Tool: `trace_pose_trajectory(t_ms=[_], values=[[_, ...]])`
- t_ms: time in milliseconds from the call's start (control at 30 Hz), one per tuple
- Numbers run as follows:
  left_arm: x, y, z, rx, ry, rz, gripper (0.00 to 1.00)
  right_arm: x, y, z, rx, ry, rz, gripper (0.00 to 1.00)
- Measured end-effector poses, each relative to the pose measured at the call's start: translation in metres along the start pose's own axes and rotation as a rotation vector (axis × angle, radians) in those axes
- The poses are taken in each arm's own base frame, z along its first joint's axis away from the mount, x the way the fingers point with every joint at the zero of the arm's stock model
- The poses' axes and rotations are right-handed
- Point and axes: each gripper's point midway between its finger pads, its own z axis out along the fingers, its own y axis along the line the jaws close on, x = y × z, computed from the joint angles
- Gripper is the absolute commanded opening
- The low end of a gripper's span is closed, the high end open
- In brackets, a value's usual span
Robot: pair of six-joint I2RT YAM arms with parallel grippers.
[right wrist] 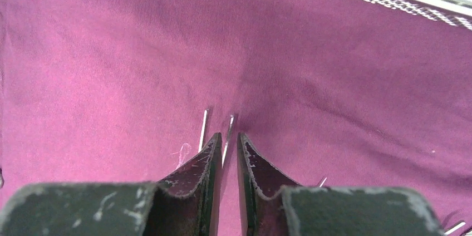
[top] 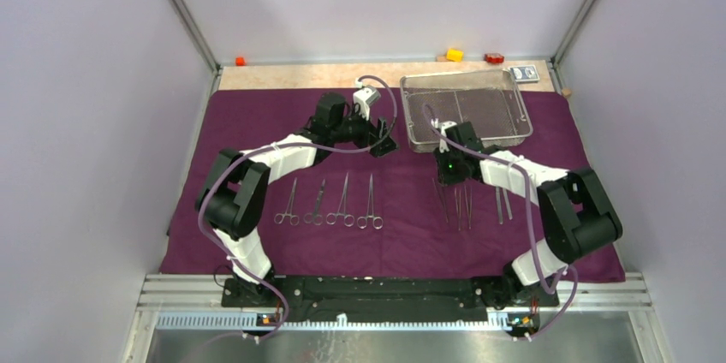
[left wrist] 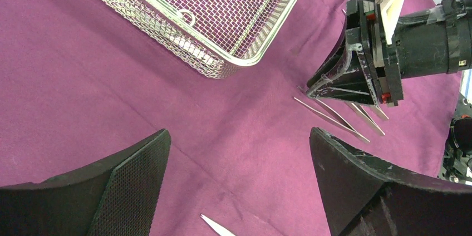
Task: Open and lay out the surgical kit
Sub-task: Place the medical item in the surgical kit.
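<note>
The dark purple cloth (top: 257, 115) lies spread flat over the table. The empty wire-mesh tray (top: 471, 142) sits on its far right part. Several ring-handled clamps (top: 330, 205) lie in a row left of centre, and tweezers (top: 462, 205) lie right of centre. My left gripper (top: 387, 142) hovers open over bare cloth (left wrist: 239, 133) near the tray's corner (left wrist: 222, 63). My right gripper (top: 449, 180) points down at the tweezers' far tips (left wrist: 334, 118). Its jaws stand a narrow gap apart (right wrist: 228, 136), with one steel tip at the mouth. Whether it is pinched does not show.
A yellow block (top: 454, 55), a red block (top: 493, 58) and an orange block (top: 241, 61) sit along the back edge. A small card packet (top: 524, 73) lies behind the tray. Bare wood (top: 291, 76) shows beyond the cloth, and metal frame posts rise at both back corners.
</note>
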Motion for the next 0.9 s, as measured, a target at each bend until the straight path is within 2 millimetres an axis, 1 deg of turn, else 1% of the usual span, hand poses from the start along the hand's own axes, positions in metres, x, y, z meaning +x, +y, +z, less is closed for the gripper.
trace_pose_trajectory(t_ms=[200,500,733,900], values=[[-0.0001,-0.0001,-0.0001,0.0,0.0,0.0,0.99,0.0044,-0.0008,0.0038,0.009,0.017,-0.003,0.13],[-0.0052,-0.0025,-0.0025,0.002,-0.011,0.008,0.99,0.0062,-0.0021,0.0056,0.02,0.024,-0.006,0.08],[-0.0057,-0.0028,-0.0027,0.002,-0.012,0.008,0.99,0.0061,-0.0036,0.0056,0.03,0.023,-0.006,0.0],[-0.0056,-0.0029,-0.0026,0.002,-0.012,0.008,0.99,0.006,-0.0042,0.0054,0.033,0.022,-0.005,0.0]])
